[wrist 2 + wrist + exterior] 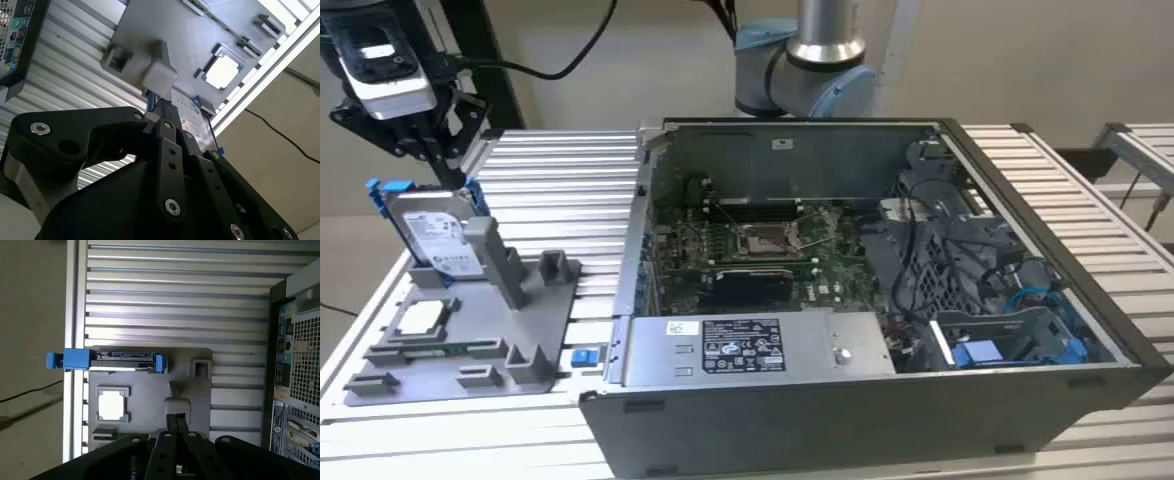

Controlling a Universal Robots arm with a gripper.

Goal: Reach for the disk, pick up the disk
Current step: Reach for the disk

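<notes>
We see gripper [438,158] hovering, fingers together (need spreading before descent). Disk [434,235] upright in grey holder [520,300], at gripper's 6 o'clock, exterior view. We'd centre over top edge, squarely.

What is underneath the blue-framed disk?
A grey fixture on the slatted table; the disk stands upright in it. A grey post covers its lower corner, so how it seats cannot be seen.

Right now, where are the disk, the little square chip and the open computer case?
The disk [438,238]: exterior view, its white label.
The square chip [422,318]: exterior view, its silver top.
The computer case [854,420]: exterior view, its near outer wall.
</notes>
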